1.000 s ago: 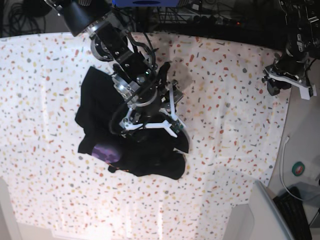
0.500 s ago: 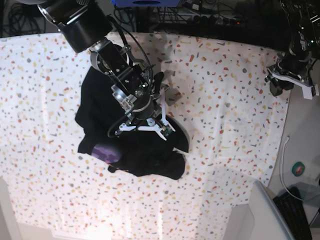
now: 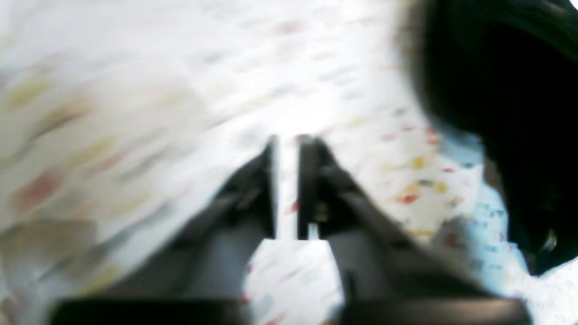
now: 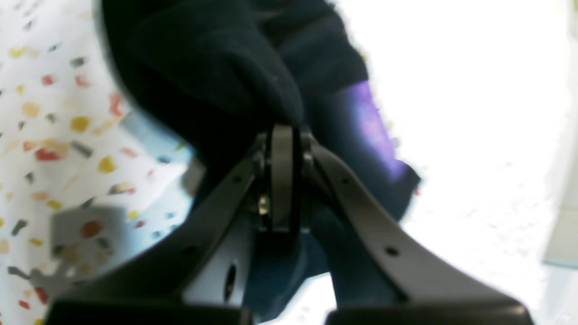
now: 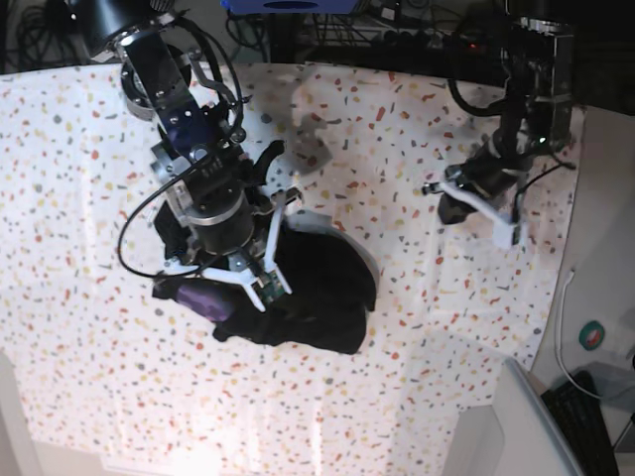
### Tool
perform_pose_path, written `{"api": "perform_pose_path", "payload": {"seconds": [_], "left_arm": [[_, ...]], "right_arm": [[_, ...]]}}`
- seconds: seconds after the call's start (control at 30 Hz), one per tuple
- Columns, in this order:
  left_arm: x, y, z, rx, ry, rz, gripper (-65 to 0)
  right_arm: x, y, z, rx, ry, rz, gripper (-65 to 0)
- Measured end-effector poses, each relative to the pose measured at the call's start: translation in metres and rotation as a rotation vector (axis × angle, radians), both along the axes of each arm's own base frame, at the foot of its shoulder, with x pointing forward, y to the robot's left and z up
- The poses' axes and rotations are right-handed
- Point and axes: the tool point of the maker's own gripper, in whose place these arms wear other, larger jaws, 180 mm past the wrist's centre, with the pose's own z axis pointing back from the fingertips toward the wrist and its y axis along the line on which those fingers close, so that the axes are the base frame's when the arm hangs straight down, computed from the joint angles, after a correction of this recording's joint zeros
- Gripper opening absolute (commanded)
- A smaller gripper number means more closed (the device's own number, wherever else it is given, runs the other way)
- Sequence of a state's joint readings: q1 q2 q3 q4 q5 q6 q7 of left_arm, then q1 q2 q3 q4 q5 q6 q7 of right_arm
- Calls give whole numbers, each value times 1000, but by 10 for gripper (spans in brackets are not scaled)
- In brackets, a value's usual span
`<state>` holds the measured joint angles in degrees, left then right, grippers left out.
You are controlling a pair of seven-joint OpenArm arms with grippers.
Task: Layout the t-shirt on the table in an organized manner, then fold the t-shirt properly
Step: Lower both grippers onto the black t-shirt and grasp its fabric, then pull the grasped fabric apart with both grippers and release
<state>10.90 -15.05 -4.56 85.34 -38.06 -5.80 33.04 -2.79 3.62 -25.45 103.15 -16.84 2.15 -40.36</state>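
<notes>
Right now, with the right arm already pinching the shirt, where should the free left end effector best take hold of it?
Probably the bunched right edge of the t-shirt, coming in from its own side across the bare table. That edge faces the left end effector, and the right end effector is shut on fabric further left near the purple print, so the two could spread the heap.

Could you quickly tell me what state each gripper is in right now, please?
Left gripper: nearly shut, holding nothing, above the table.
Right gripper: shut on a fold of the t-shirt.
</notes>
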Motion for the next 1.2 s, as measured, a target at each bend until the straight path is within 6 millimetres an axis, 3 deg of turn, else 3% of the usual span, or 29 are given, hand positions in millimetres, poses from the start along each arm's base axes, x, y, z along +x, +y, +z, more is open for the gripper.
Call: {"api": "perform_pose_path", "payload": {"seconds": [0.1,0.2,0.27,0.33,0.4,0.47,0.57,0.73,0.83,0.97,1.03,1.1,1.2], "left_arm": [[23,-53,0,-50,-34,-80,-650],[42,-126,11,-121,-136,-204,-650],[50,-173,4,-134,-143,-311,-650],[56,-212,-15,-123,-113,-390,-650],[61,-229,-41,-82,-45,-406,-650],[70,-227,-57,-80,-34,-327,-650],[87,-218,-62,-32,-70,-264,-650],[88,-186,-65,4,-107,-228,-650],[73,-150,-65,20,-136,-218,-650],[44,-80,-61,96,-146,-177,-650],[37,-47,-56,132,-129,-116,-650],[30,-19,-48,162,-119,-61,-650],[14,-12,-31,146,-110,-73,-650]], "right_arm": [[16,-41,18,-9,-51,-102,-650],[24,-89,20,-52,-60,-214,-650],[26,-106,22,-70,-65,-244,-650],[27,-115,24,-75,-73,-265,-650],[29,-127,26,-72,-80,-291,-650],[30,-152,30,-76,-86,-362,-650],[40,-204,39,-103,-107,-482,-650],[71,-272,4,-96,13,-549,-650],[80,-306,-18,-22,64,-645,-650],[75,-339,-42,33,129,-746,-650],[77,-344,-49,36,166,-766,-650],[81,-335,-57,57,198,-758,-650],[58,-315,-84,55,388,-785,-650]]}}
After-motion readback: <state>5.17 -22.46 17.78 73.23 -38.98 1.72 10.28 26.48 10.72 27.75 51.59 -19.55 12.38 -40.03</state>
